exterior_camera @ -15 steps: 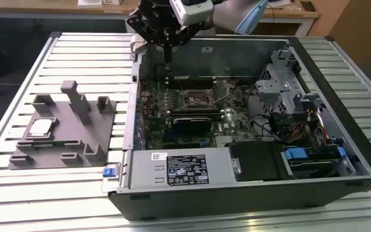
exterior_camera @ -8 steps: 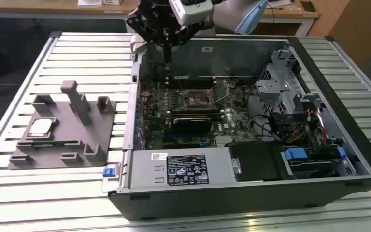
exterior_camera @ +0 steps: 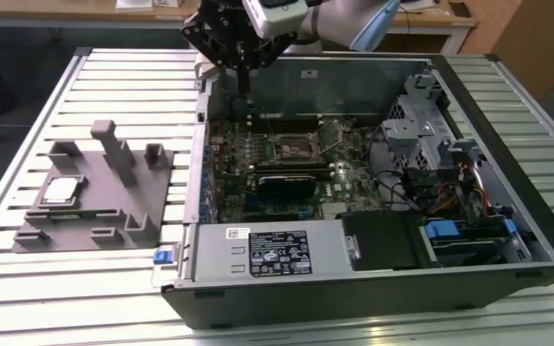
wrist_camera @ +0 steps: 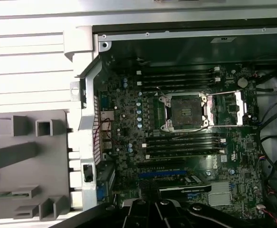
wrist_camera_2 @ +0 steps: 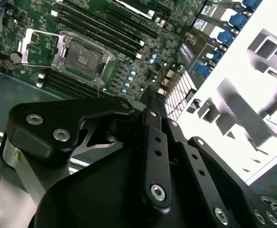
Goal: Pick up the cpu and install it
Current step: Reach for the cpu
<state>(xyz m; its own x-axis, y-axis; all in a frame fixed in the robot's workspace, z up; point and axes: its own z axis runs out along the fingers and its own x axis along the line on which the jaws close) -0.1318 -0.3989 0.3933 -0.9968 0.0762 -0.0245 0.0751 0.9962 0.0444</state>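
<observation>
Exterior view's left first: the cpu [exterior_camera: 63, 189] lies flat, pale top up, on the grey fixture [exterior_camera: 113, 205] on the desk [exterior_camera: 27, 288]. It is not yet picked up. Being square, it has no long axis I can see. Further right, my jaws [exterior_camera: 244, 85] hang pressed together and empty over the far side of the computer case [exterior_camera: 374, 295]. Nearer, the socket [exterior_camera: 291, 148] stands open and unfilled.

The small, flat, square silver-white metal cpu [exterior_camera: 60, 189] lies flat on the grey plastic fixture [exterior_camera: 104, 200], ungrasped.
</observation>
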